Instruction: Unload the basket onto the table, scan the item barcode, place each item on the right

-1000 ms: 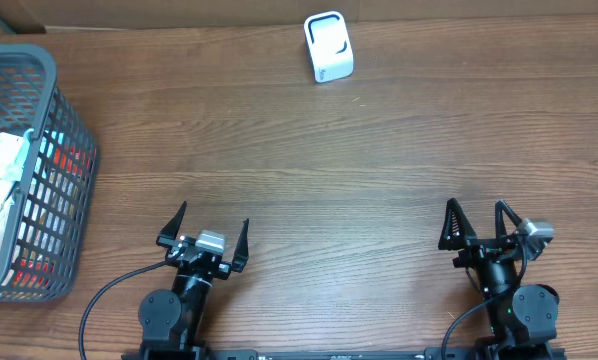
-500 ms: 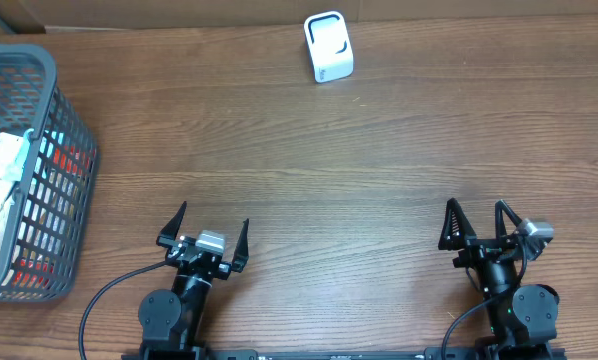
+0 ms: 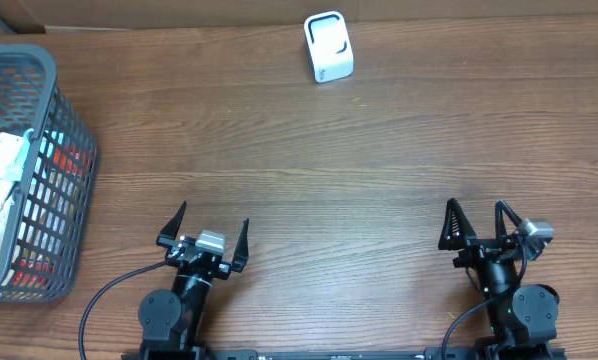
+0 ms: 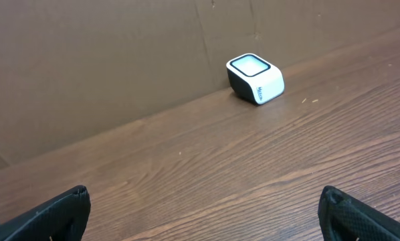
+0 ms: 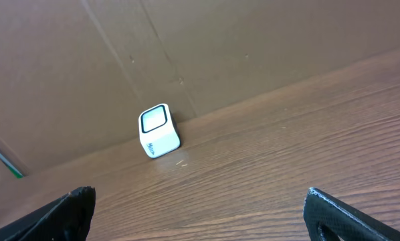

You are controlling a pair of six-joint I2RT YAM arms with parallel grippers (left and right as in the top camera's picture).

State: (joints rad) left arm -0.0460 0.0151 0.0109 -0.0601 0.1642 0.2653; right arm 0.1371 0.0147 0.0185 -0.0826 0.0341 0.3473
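We see a white scanner [image 3: 329, 47] at the table's [image 3: 329, 160] far edge. A grey basket [image 3: 67, 150] on the left holds what may be packaged goods [image 3: 1, 170]. The left gripper [image 3: 212, 216] and right gripper [image 3: 475, 206] are spread wide and empty at the near edge.

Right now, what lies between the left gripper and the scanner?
Nothing: only bare wooden table separates the left gripper from the scanner, seen overhead.

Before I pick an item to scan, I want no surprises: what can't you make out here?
Basket contents: overhead, mesh wall and left frame edge hide most; no barcode visible.
Basket: only a sliver shows in the left wrist view.
Scanner lettering: left wrist view, too small to read.
Fingers: wrist views, bottom edge cuts them off.
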